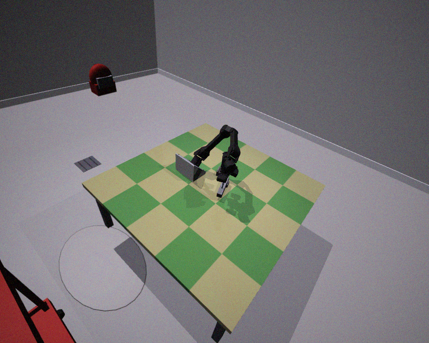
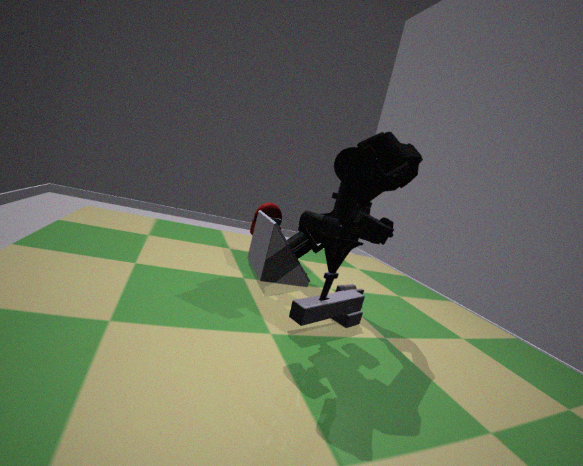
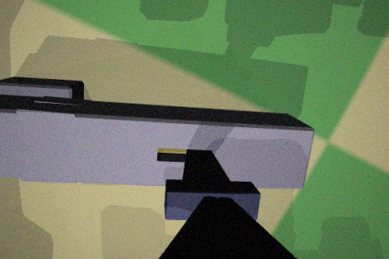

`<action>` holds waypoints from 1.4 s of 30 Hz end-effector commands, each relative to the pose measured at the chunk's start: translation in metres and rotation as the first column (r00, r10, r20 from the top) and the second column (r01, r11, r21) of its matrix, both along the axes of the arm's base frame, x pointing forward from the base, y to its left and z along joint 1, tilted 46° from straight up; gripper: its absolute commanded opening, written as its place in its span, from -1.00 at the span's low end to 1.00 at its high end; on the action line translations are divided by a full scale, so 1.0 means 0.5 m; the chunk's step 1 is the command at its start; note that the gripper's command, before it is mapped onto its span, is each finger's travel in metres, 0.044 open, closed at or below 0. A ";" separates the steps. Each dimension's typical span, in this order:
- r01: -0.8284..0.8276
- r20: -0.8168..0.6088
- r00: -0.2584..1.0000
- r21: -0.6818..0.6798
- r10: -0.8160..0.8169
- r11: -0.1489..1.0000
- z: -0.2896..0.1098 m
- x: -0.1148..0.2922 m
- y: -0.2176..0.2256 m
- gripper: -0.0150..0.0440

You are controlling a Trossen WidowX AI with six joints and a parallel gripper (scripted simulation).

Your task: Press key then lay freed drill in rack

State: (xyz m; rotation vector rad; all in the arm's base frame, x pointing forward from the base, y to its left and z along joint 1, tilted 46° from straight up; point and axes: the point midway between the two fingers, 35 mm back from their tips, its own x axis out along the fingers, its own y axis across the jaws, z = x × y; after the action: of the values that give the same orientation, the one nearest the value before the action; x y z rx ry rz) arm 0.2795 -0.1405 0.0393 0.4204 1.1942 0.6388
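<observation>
Folding up from its base and back down, the arm point(image 1: 224, 142) points its wrist at the counter point(image 1: 207, 258), with the jaws shut tight, nothing between them, forming one dark wedge point(image 3: 218, 244) in the wrist view. Their tip point(image 2: 326, 290) comes down on the head of a thin post standing up from a grey block point(image 2: 326, 306) lying across a tan and a green square, near the counter's middle. In the wrist view the tip meets the blue-grey head of the post, likely the key, though it is too small to be sure. The post's darker stem rises from a slot in the block's top, half covered by the jaws; which part is the drill cannot be told, and the block's left end is cut off by the frame. A grey wedge-shaped stand point(image 2: 274, 253), possibly the rack, sits just behind, beside the arm's lower link. The arm's base is hidden behind it in the exterior view. Heavy shadows point(image 2: 362, 396) fall across the squares in front. A red object point(image 1: 101, 79) stands on the floor by the far wall, well apart.
</observation>
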 end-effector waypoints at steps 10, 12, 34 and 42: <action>-0.042 -0.037 0.998 0.031 0.043 0.999 -0.036 0.002 0.040 -0.49; -0.042 -0.037 0.998 0.031 0.043 0.999 -0.036 0.003 0.041 -0.49; -0.041 -0.039 0.998 0.029 0.043 0.999 0.074 -0.019 -0.074 0.58; -0.427 0.297 0.833 -0.191 0.467 0.884 0.111 -0.004 0.090 1.00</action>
State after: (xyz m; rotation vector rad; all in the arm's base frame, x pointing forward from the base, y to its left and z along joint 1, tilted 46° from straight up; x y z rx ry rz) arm 0.2755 -0.1317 0.0830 0.1376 1.1076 0.8628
